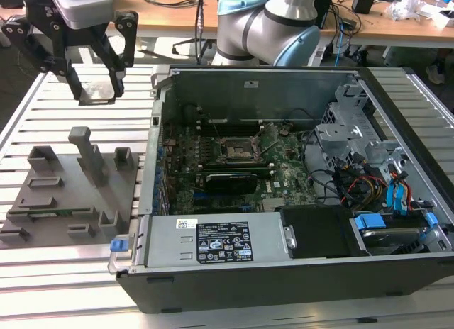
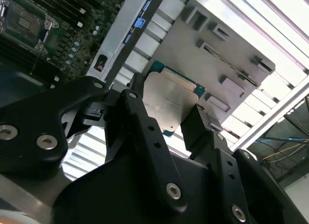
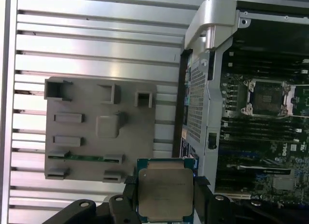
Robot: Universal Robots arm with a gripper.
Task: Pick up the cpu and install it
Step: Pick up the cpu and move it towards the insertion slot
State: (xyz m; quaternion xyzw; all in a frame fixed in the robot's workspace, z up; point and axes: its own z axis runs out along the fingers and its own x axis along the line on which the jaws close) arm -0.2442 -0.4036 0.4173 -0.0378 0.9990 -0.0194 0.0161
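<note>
In the exterior view the arm [image 1: 273,20], grey with pale blue joint caps, shows its thick joints at about twelve o'clock. The gripper [image 1: 97,88] hangs out at nine o'clock from those joints, in the frame's ten-o'clock corner. Its light grey wrist block [image 1: 81,6] sits above black linkage fingers [image 1: 113,56] that point downward. In both wrist views the black fingers [image 2: 140,118] [image 3: 126,197], studded with bolt heads, angle inward. The jaws are closed on opposite edges of the cpu [image 3: 165,192], which sits flat between them.
</note>
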